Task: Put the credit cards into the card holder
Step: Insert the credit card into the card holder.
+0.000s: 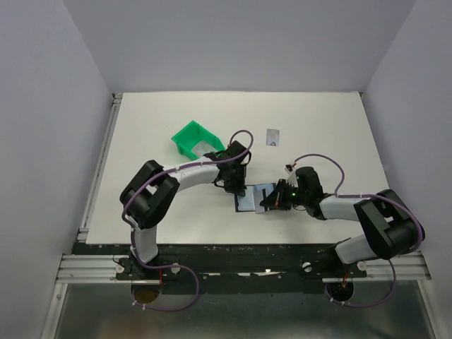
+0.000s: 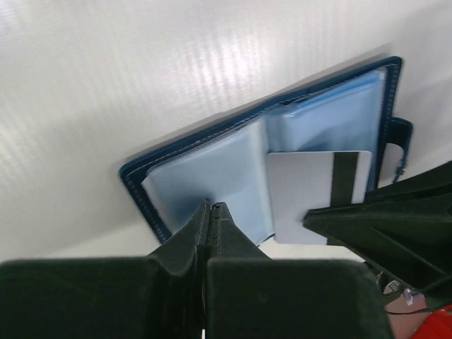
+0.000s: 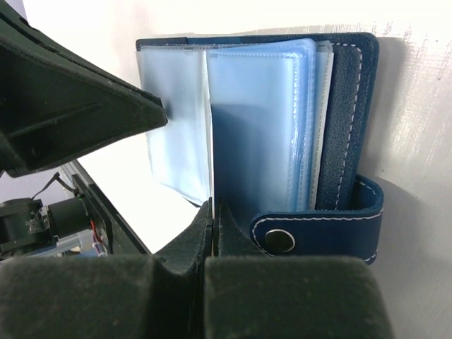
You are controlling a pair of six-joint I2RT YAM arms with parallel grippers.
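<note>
White tabletop [image 1: 339, 141] is filling the overhead view, with plain pale walls closing it in on three sides. You are working near its front edge, where the card holder [image 1: 251, 198] is lying open between your two arms, navy cover down and clear bluish sleeves [image 2: 212, 176] showing.

Your left claw [image 2: 210, 206] is sitting clenched, its tips meeting over the left-hand sleeve. Your right claw [image 3: 212, 205] is clenched as well, pointing into the holder from the opposite side, just beside the snap tab [image 3: 318, 229] and its small metal stud [image 3: 278, 241].

From the left wrist, you are seeing the striped card [image 2: 304, 194] lying over the sleeves on the tab side of the holder, its black stripe [image 2: 344, 176] running along the side nearer the tab. Its near end is sticking out past the sleeves, and the tip of your right claw is meeting that end. It may be pinching the card there, but the angle is too poor to say for certain, and I cannot tell whether the far end is tucked into a pocket.

The second card [image 1: 273, 137] is lying flat farther back on the tabletop, well apart from the holder. A green bin [image 1: 194, 139] is standing to its left, just behind your left arm's wrist.
</note>
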